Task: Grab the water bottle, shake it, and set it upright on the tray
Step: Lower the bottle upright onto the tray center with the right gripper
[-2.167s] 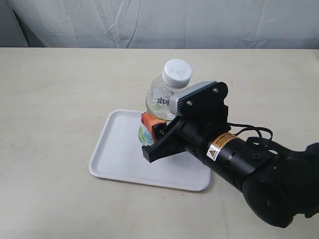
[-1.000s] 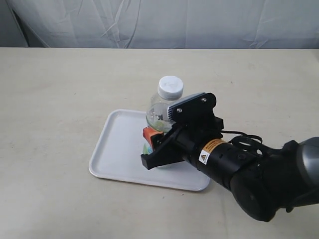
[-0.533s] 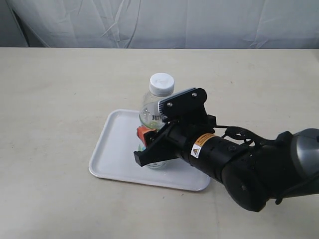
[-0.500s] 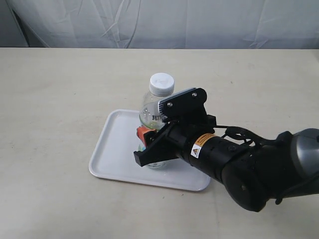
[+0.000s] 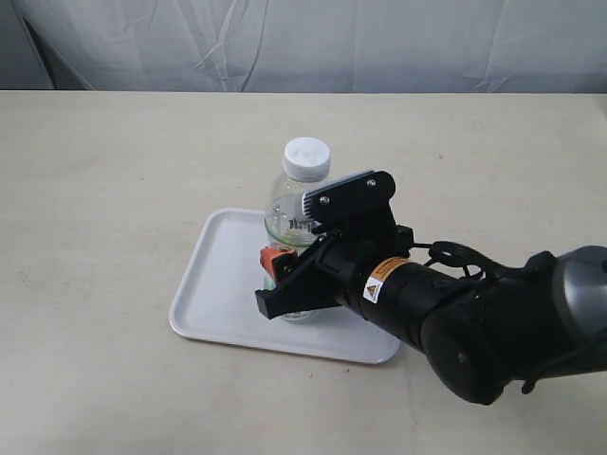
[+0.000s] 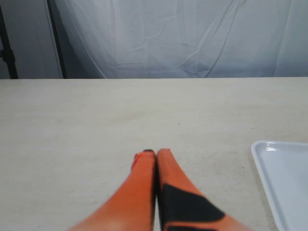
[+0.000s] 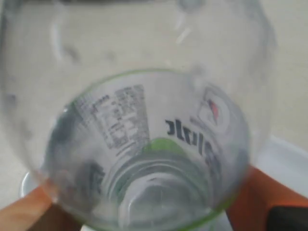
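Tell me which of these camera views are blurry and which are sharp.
Right wrist view: the water bottle sits too near the lens, soft all over. Left wrist view: table crisp, left gripper blurring toward the lens. Exterior view: sharp and evenly lit.

One water bottle (image 5: pixel 289 204) is showing, wearing one white cap (image 5: pixel 307 156). One tray (image 5: pixel 223 284) is lying on one table (image 5: pixel 114 171), toward six o'clock in the exterior view. Two grippers are showing: one right gripper (image 5: pixel 275 282) there, and one left gripper (image 6: pixel 154 154) only in its own wrist view. One pale curtain (image 5: pixel 285 43) is hanging at twelve o'clock.
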